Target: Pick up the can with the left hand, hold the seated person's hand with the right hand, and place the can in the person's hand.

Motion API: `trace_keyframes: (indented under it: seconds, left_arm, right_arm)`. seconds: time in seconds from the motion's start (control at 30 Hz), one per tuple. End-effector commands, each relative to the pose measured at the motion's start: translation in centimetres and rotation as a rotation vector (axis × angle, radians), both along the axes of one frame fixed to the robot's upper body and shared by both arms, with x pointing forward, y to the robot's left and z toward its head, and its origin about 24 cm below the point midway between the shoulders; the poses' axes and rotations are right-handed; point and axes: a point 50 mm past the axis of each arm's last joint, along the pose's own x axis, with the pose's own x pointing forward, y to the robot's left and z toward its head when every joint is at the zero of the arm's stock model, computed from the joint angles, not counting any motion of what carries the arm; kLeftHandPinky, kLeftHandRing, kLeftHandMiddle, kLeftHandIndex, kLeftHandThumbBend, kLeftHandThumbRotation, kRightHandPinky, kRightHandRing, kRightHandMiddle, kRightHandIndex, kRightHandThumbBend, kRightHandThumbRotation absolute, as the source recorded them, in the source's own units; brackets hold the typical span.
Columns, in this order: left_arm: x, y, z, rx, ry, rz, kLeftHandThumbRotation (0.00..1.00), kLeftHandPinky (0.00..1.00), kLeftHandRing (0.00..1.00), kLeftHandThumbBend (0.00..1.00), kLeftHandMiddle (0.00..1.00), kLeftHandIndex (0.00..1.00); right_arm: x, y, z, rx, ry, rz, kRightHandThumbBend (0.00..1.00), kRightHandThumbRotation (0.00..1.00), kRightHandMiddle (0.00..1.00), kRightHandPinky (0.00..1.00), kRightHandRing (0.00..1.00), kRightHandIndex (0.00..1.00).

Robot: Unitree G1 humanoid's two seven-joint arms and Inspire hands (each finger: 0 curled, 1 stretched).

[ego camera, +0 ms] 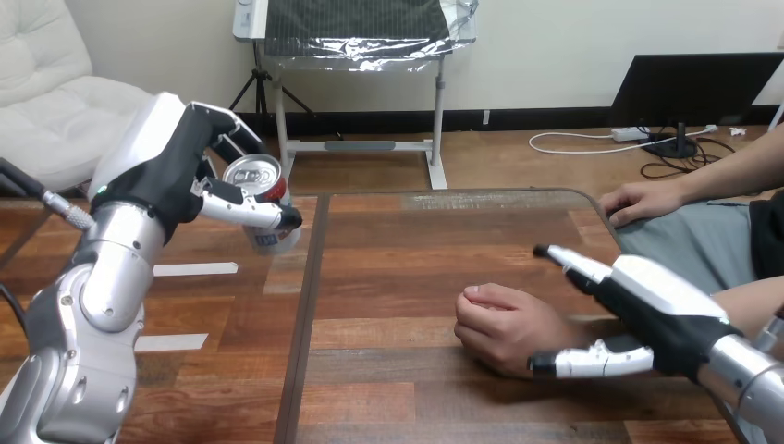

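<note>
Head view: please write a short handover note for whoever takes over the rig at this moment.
Left hand: shut on the can, held up off the table at the view's left.
Right hand: open, fingers straight, thumb and fingers either side of the wrist behind the person's hand at the view's centre, which rests as a fist on the table; not curled round it.
Done: can picked up.
Left: hold the person's hand, carry the can across, place it in that hand.
</note>
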Motion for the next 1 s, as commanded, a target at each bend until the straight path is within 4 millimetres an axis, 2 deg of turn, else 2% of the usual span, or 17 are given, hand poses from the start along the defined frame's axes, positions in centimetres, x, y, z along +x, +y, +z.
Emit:
trace_keyframes:
  seconds: [0.0,0.43,0.97]
  left_arm:
    - [-0.2,-0.2,3.0,-0.003,-0.128,-0.019,0.0,0.12,0.19,0.68,0.3,0.45]
    - [-0.5,-0.4,3.5,-0.027,-0.144,-0.03,0.0,0.14,0.21,0.68,0.33,0.45]
    - [-0.6,-0.1,3.7,-0.047,-0.156,-0.034,0.0,0.16,0.24,0.68,0.34,0.45]
  right_arm:
    - [1.9,0.0,2.0,-0.054,-0.072,0.027,1.0,0.73,1.0,1.0,1.0,1.0]
    - [2.3,-0.6,1.2,-0.182,0.009,0.055,1.0,0.68,1.0,1.0,1.0,0.99]
    - [2.1,-1.5,0.3,-0.297,0.049,0.086,1.0,0.57,0.97,1.0,0.97,0.97]
